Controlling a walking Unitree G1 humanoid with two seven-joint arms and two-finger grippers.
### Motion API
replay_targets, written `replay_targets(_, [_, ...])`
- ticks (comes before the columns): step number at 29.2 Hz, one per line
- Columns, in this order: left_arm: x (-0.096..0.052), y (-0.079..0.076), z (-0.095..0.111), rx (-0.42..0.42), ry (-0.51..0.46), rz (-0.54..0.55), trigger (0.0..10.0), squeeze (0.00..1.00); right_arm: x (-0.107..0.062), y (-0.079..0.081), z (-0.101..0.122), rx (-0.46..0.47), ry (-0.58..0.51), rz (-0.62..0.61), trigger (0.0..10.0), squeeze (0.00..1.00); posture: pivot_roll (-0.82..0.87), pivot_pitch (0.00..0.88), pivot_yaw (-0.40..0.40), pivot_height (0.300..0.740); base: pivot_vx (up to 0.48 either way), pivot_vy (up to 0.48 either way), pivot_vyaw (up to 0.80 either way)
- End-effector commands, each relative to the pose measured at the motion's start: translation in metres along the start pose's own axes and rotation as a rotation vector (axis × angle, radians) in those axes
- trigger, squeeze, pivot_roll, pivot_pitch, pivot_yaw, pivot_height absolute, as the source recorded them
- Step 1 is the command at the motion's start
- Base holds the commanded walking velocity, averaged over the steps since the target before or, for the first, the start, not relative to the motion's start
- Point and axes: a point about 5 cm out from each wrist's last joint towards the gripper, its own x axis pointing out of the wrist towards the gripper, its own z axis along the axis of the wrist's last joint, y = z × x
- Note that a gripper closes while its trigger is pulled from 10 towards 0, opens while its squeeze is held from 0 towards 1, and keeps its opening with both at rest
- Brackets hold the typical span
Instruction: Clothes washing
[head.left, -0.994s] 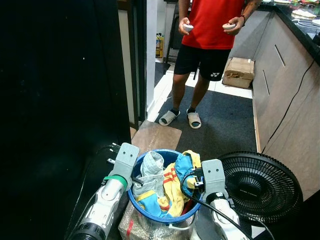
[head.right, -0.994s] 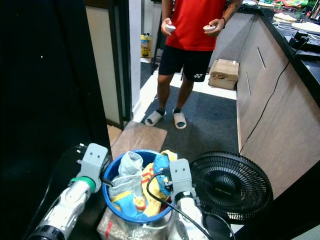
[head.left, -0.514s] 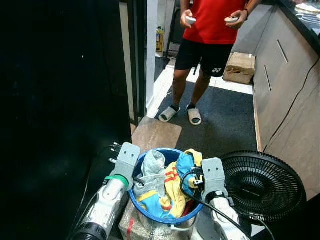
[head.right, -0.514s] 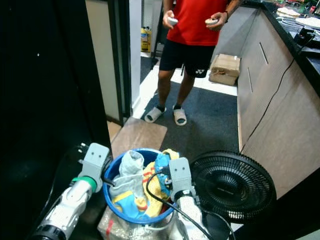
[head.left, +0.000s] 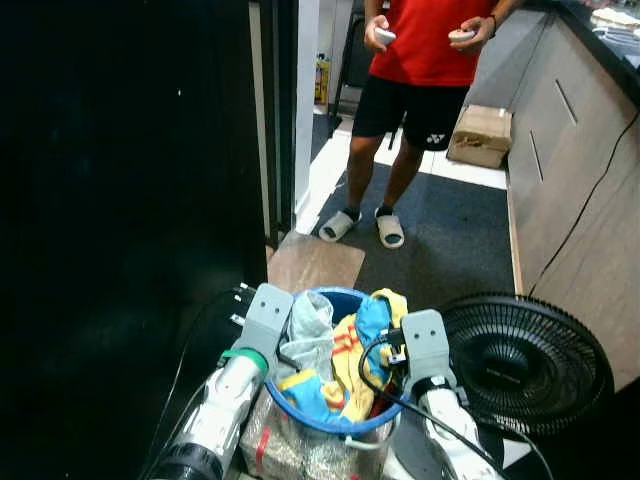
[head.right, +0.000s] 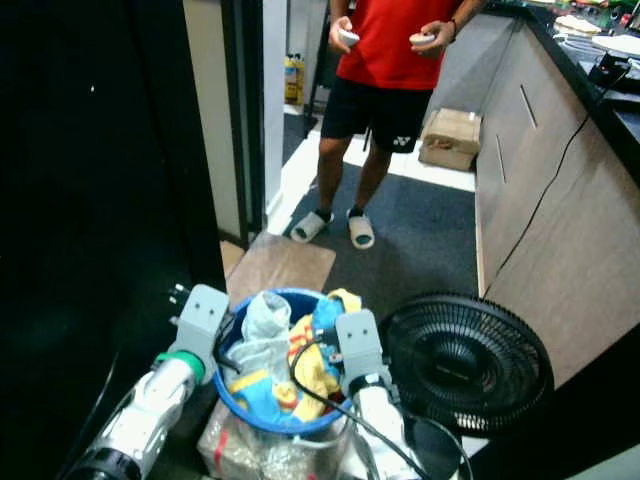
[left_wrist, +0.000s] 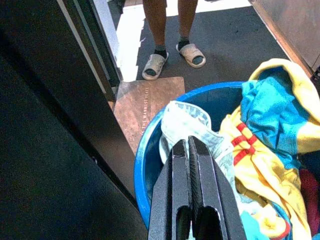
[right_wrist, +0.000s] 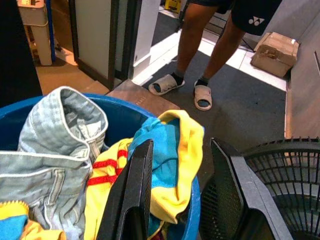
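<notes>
Two grippers flank a blue basin (head.left: 335, 412) full of clothes (right_wrist: 125, 170), which rests on a plastic-wrapped box on the floor beside a black fan (head.left: 525, 360). The basin looks stiff and rather light; its rim is the place to hold. The left gripper (left_wrist: 192, 150) is closed on nothing above the soft cloth. The right gripper (right_wrist: 182, 165) stands open astride the rim.

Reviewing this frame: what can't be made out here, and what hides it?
- Bottom of the blue plastic basin: covered by the heap of yellow, blue and grey clothes.
- Person in a red shirt: cut off above the chest by the eye views' top edge.
- Left side: a black panel, too dark to identify.
- Left gripper: shut; whether it pinches cloth is unclear.
</notes>
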Motion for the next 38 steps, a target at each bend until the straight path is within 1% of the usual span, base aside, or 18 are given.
replay_targets(1, [-0.001, -0.003, -0.004, 0.004, 0.021, -0.014, 10.0, 0.0, 0.001, 0.0, 0.003, -0.004, -0.017, -0.002, 10.0, 0.0, 0.01, 0.0, 0.042, 0.64, 0.0, 0.0, 0.0])
replay_targets(7, [0.0, -0.003, 0.003, -0.012, -0.001, -0.009, 10.0, 0.0, 0.003, 0.0, 0.011, -0.01, -0.047, 0.001, 10.0, 0.0, 0.01, 0.0, 0.043, 0.625, 0.0, 0.0, 0.0])
replay_targets(8, [0.001, -0.003, 0.006, -0.018, -0.011, -0.006, 10.0, 0.0, 0.004, 0.0, 0.013, -0.012, -0.057, 0.001, 10.0, 0.0, 0.01, 0.0, 0.042, 0.62, 0.0, 0.0, 0.0])
replay_targets(10, [0.004, 0.002, 0.019, -0.04, -0.047, 0.015, 10.0, 0.0, 0.008, -0.001, 0.023, -0.011, -0.093, 0.001, 10.0, 0.0, 0.01, 0.0, 0.042, 0.61, 0.0, 0.0, 0.0])
replay_targets(11, [0.004, 0.002, 0.019, -0.04, -0.047, 0.015, 10.0, 0.0, 0.008, -0.001, 0.023, -0.011, -0.093, 0.001, 10.0, 0.0, 0.01, 0.0, 0.042, 0.61, 0.0, 0.0, 0.0])
replay_targets(12, [0.006, 0.006, 0.027, -0.05, -0.068, 0.025, 10.0, 0.0, 0.01, -0.002, 0.028, -0.008, -0.113, 0.0, 10.0, 0.0, 0.01, 0.0, 0.042, 0.605, 0.0, 0.0, 0.0])
replay_targets(14, [0.006, 0.006, 0.027, -0.05, -0.068, 0.025, 10.0, 0.0, 0.01, -0.002, 0.028, -0.008, -0.113, 0.0, 10.0, 0.0, 0.01, 0.0, 0.042, 0.605, 0.0, 0.0, 0.0])
replay_targets(15, [0.008, 0.009, 0.036, -0.06, -0.095, 0.033, 10.0, 0.0, 0.012, -0.003, 0.036, -0.003, -0.141, -0.002, 10.0, 0.0, 0.02, 0.0, 0.039, 0.6, 0.0, 0.0, 0.0])
replay_targets(16, [0.008, 0.009, 0.036, -0.06, -0.095, 0.033, 10.0, 0.0, 0.012, -0.003, 0.036, -0.003, -0.141, -0.002, 10.0, 0.0, 0.02, 0.0, 0.039, 0.6, 0.0, 0.0, 0.0])
replay_targets(17, [0.009, 0.012, 0.043, -0.067, -0.114, 0.037, 10.0, 0.0, 0.014, -0.003, 0.042, 0.002, -0.162, -0.004, 10.0, 0.0, 0.02, 0.0, 0.039, 0.595, 0.0, 0.0, 0.0])
replay_targets(19, [0.009, 0.012, 0.043, -0.067, -0.114, 0.037, 10.0, 0.0, 0.014, -0.003, 0.042, 0.002, -0.162, -0.004, 10.0, 0.0, 0.02, 0.0, 0.039, 0.595, 0.0, 0.0, 0.0])
replay_targets(20, [0.011, 0.015, 0.056, -0.089, -0.148, 0.04, 10.0, 0.0, 0.017, -0.005, 0.053, 0.014, -0.201, -0.013, 10.0, 0.0, 0.02, 0.0, 0.04, 0.59, 0.0, 0.0, 0.0])
replay_targets(21, [0.011, 0.015, 0.056, -0.089, -0.148, 0.04, 10.0, 0.0, 0.017, -0.005, 0.053, 0.014, -0.201, -0.013, 10.0, 0.0, 0.02, 0.0, 0.04, 0.59, 0.0, 0.0, 0.0])
replay_targets(23, [0.013, 0.016, 0.082, -0.12, -0.22, 0.028, 10.0, 0.0, 0.022, -0.01, 0.077, 0.037, -0.279, -0.033, 10.0, 0.0, 0.02, 0.0, 0.041, 0.58, 0.0, 0.0, 0.0])
replay_targets(25, [0.012, 0.013, 0.096, -0.132, -0.261, 0.015, 10.0, 0.0, 0.025, -0.013, 0.091, 0.048, -0.324, -0.043, 10.0, 0.0, 0.02, 0.0, 0.042, 0.57, 0.0, 0.0, 0.0])
replay_targets(30, [0.011, 0.01, 0.101, -0.135, -0.272, 0.002, 10.0, 0.0, 0.025, -0.015, 0.096, 0.049, -0.337, -0.046, 10.0, 0.0, 0.02, 0.0, 0.042, 0.555, 0.0, 0.0, 0.0])
replay_targets(36, [0.009, 0.009, 0.1, -0.134, -0.265, -0.003, 10.0, 0.0, 0.023, -0.014, 0.094, 0.047, -0.328, -0.045, 10.0, 0.0, 0.02, 0.0, 0.043, 0.545, 0.0, 0.0, 0.0])
replay_targets(38, [0.007, 0.009, 0.098, -0.136, -0.252, -0.006, 10.0, 0.0, 0.021, -0.014, 0.091, 0.046, -0.316, -0.041, 10.0, 0.0, 0.02, 0.0, 0.044, 0.535, 0.0, 0.0, 0.0])
